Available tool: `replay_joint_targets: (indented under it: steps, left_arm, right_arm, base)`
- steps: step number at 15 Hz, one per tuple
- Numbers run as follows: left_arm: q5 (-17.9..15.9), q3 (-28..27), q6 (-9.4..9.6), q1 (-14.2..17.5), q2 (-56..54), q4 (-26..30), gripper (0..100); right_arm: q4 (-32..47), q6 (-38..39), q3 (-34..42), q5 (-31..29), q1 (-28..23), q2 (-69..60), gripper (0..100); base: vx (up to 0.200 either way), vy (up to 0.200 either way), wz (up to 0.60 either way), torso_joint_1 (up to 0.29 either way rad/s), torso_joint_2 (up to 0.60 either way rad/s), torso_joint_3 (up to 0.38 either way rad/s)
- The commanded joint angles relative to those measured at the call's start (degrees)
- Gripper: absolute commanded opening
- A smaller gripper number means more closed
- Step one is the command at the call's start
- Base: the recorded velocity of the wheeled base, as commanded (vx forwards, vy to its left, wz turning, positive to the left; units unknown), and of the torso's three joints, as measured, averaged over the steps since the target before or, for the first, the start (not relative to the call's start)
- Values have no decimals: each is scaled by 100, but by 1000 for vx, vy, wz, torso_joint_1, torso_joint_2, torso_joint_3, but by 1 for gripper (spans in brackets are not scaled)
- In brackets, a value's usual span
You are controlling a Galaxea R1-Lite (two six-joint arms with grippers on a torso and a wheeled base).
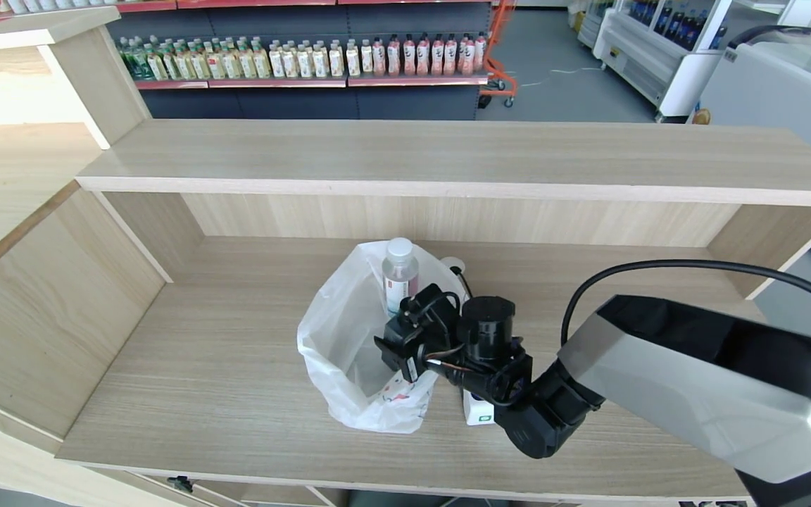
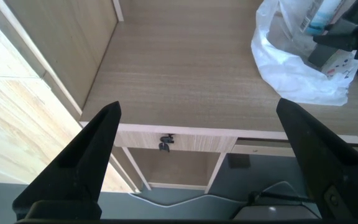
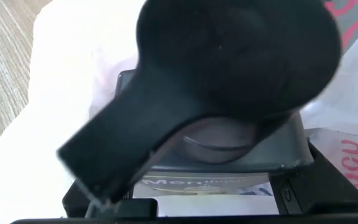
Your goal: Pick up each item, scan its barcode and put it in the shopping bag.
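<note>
Right gripper sits at the mouth of the shopping bag, arm coming in from the robot's right. It is opening around a dark box with a pale label, just inside the bag's opening. The fingers themselves are mostly hidden behind the wrist in the head view. In the right wrist view a black rounded shape sits close to the lens over the box; cannot tell what it is.

The bag is white, thin plastic, open at the top. It stands near the middle of the wooden counter, a bit toward the front edge. A clear bottle with a white cap stands upright at the far side of the bag, seemingly inside it - its lower part is hidden by the plastic and the gripper.

Left gripper is released, with fingers spread wide and nothing between them. It hangs off the front edge of the counter, well apart from the bag.

A small white box lies on the counter just beside the bag on the robot's right, partly under the right arm. A round white object with a dark cable sits behind the bag. Shelves of drink bottles stand in the room beyond - chest freezers at far right.
</note>
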Motion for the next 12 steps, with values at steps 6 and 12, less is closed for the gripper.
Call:
replay_joint_targets:
  steps: [6, 12]
  left_arm:
    - [0, -1, -1, 0, 9, 0, 100]
    - [0, -1, 8, 0, 0, 0, 100]
  right_arm:
    - [-6, 21, -15, 265, -6, -85, 100]
    - [11, 399, 56, 371, 38, -683, 100]
  base:
    - [0, 0, 0, 0, 0, 0]
    - [0, 0, 0, 0, 0, 0]
